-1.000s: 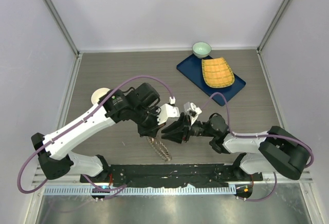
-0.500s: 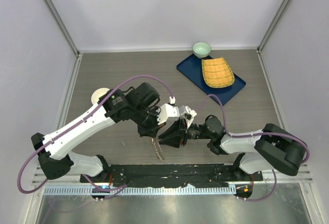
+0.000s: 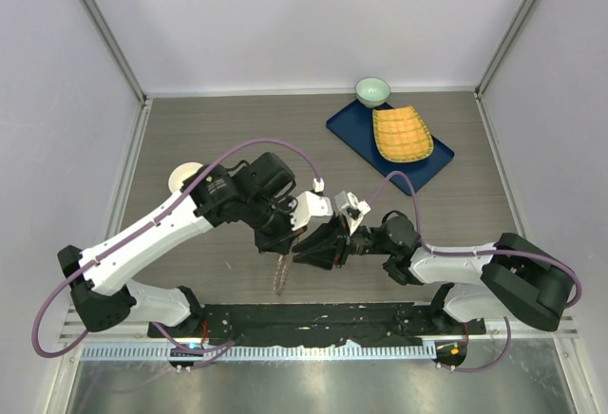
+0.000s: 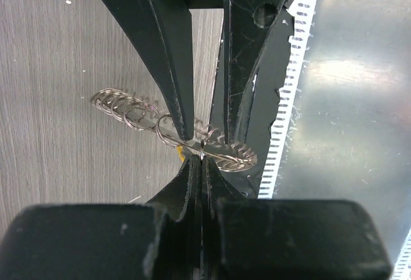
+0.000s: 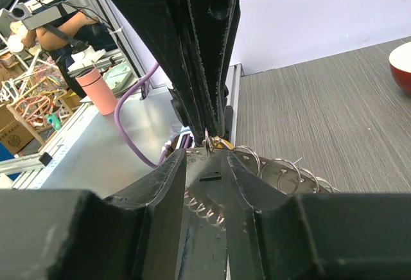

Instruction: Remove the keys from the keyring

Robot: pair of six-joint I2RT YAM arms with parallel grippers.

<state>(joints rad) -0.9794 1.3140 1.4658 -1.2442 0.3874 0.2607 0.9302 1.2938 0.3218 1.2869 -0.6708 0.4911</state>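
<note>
a grey wood-grain table (image 3: 190, 139) sits inside plain white walls, with the two arms meeting over the middle of its near edge. there the left gripper (image 4: 202, 158) is pinched fully closed on the wire of the keyring (image 4: 138, 114), which hangs clear of the table just inside the near edge. the keys (image 4: 228, 156) fringe it on both sides of the pinch. the right gripper (image 5: 207, 158) faces it tip to tip, its jaws part open and straddling the ring right beside the left's grip. whether its pads press on a key i cannot tell.

no loose key shows anywhere on the table, and the ring looks fully loaded, so by my judgement nearly all the work is left.

toward the far right corner lies a blue tray (image 3: 347, 127) carrying a yellow woven dish (image 3: 402, 134), and a green bowl (image 3: 372, 89) stands at the far edge. a pale bowl (image 3: 180, 178) sits half under the left arm. these are well apart from the ring. the real crowding is the two sets of fingers and the packed keys.
</note>
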